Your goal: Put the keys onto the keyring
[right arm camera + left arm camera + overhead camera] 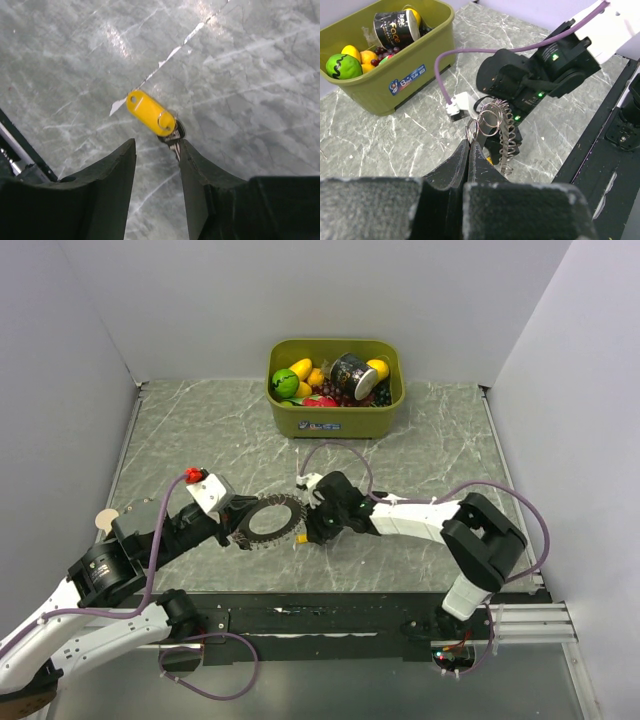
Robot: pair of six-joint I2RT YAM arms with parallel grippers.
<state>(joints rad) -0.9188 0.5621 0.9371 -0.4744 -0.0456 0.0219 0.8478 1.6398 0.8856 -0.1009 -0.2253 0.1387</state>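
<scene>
The left pincer (470, 144) is pressed together on the keyring (504, 134). It pinches the small wire loops at the ring's near edge, and the big coiled ring reaches out beyond the fingertips toward the right pincer (157, 150). The right pincer is spread, with nothing between its fingers. A key (149, 112) with a yellow tag lies on the counter (250, 75) just ahead of those fingertips, its metal end close against one finger (192, 165). Well beyond both pincers stands a green bin (335, 415) of toy fruit.
</scene>
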